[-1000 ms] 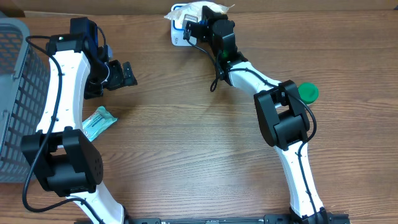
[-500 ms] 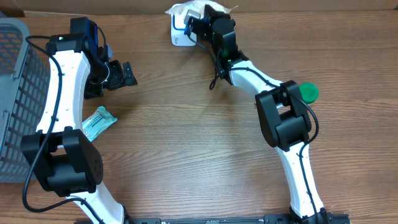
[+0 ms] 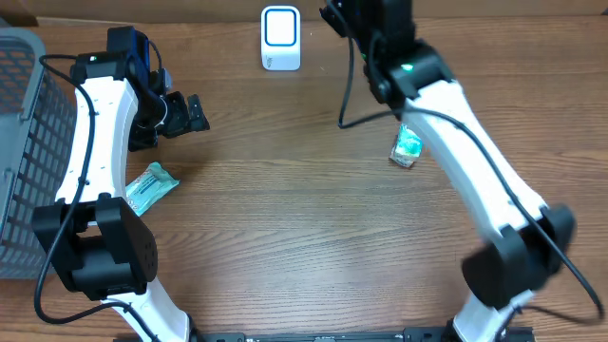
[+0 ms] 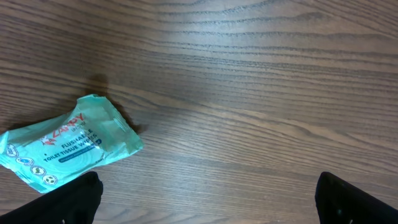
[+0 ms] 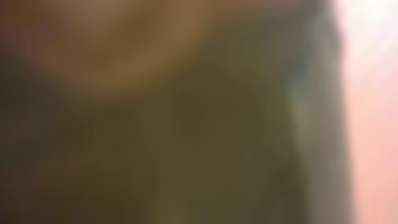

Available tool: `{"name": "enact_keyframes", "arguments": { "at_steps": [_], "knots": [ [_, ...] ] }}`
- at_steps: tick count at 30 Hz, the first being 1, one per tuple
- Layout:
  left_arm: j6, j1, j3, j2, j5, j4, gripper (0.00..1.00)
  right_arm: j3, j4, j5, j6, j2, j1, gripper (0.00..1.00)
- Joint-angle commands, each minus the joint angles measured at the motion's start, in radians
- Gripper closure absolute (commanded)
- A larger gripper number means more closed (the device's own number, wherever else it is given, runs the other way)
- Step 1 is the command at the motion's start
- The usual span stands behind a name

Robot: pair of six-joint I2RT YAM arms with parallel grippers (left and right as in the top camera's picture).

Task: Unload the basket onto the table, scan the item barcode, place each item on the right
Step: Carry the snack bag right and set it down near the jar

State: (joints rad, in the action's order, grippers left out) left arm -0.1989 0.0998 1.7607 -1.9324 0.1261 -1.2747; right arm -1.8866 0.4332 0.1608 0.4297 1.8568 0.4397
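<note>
The white barcode scanner (image 3: 280,38) with a blue-rimmed window stands uncovered at the back middle of the table. A teal wet-wipes packet (image 3: 150,187) (image 4: 68,149) lies flat at the left. My left gripper (image 3: 180,114) (image 4: 205,202) hovers beyond it, open and empty, its dark fingertips (image 4: 78,199) far apart. My right gripper (image 3: 344,13) is raised at the back edge, right of the scanner. Its wrist view is a brown blur that shows no jaws. A small teal-and-silver packet (image 3: 408,147) shows just left of the right arm.
A grey wire basket (image 3: 24,142) stands along the left edge. The right arm (image 3: 475,180) crosses the right half of the table high up. Brown cardboard runs along the back edge.
The right arm has swung up and away from the scanner, taking the white packet off it. The scanner's face now shows. The small teal-and-silver packet has come into view at the right.
</note>
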Motion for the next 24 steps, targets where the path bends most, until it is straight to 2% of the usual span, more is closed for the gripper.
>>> {"name": "enact_keyframes", "arguments": {
  "at_steps": [1, 4, 9, 17, 24],
  "knots": [
    [0.012, -0.002, 0.008, -0.005, -0.003, 0.0, 0.0, 0.0, 0.195, -0.105, -0.438, -0.032, 0.002, 0.96],
    [0.012, -0.002, 0.008, -0.005, -0.003, 0.0, 0.0, 0.009, 0.437, -0.114, -0.58, -0.026, 0.002, 0.96],
    [0.012, -0.002, 0.008, -0.005, -0.003, 0.0, 0.0, 0.075, 0.613, -0.108, -0.647, 0.005, 0.001, 0.96],
    [0.012, -0.002, 0.008, -0.005, -0.003, 0.0, 0.0, 0.189, 0.752, 0.128, -0.847, 0.008, -0.033, 0.96],
    [0.012, -0.002, 0.008, -0.005, -0.003, 0.0, 0.0, 0.3, 0.72, 0.182, -0.853, 0.008, -0.077, 0.96]
  ]
}}
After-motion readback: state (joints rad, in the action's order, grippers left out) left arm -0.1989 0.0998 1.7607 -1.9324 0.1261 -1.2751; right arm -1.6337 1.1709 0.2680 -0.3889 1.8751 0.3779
